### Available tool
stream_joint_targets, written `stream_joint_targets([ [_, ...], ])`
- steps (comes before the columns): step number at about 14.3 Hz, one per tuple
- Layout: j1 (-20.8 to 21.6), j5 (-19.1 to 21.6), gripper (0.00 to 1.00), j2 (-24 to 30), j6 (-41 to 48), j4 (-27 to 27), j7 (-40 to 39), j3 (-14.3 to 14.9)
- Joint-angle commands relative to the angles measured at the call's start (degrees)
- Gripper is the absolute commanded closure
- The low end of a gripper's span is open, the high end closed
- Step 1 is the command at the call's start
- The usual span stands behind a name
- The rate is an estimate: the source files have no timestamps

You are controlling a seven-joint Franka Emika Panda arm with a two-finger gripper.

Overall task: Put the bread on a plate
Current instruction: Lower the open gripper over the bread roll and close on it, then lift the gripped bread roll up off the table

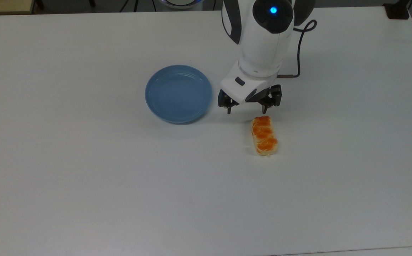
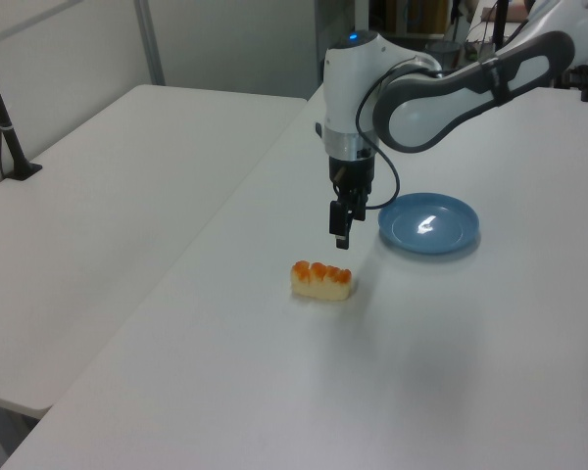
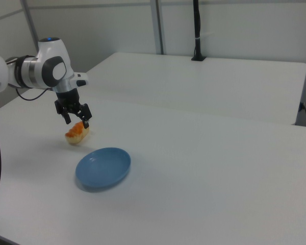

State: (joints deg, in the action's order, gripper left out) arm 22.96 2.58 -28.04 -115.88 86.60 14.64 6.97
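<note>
The bread (image 1: 264,136) is a small pale roll with three orange bumps, lying flat on the white table to the top view's right of the plate. The plate (image 1: 178,94) is round, light blue and holds nothing. My gripper (image 1: 246,111) hangs open just past the bread's far end, between bread and plate, with nothing between its fingers. In the left view the gripper (image 2: 341,235) hovers a little above the bread (image 2: 321,280), with the plate (image 2: 428,223) to the left view's right. The right view has the gripper (image 3: 77,121) just over the bread (image 3: 77,133), and the plate (image 3: 103,167) nearer the camera.
A black cable (image 1: 300,46) loops off the arm. A black clamp (image 1: 397,10) sits on the table's far right corner in the top view. A second white table with a black post (image 2: 5,127) adjoins at the left view's left.
</note>
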Motion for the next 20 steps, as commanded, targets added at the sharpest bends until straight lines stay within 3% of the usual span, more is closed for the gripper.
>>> stream_joint_targets([
  [1,2.17,0.41,0.00,-2.02,-0.49,-2.49,1.88,1.73],
  [18,5.25,-0.11,0.00,-13.27,-3.82,-10.75,8.99,1.73],
  [20,5.34,-0.72,0.21,-13.53,-5.06,-10.75,10.58,1.73],
])
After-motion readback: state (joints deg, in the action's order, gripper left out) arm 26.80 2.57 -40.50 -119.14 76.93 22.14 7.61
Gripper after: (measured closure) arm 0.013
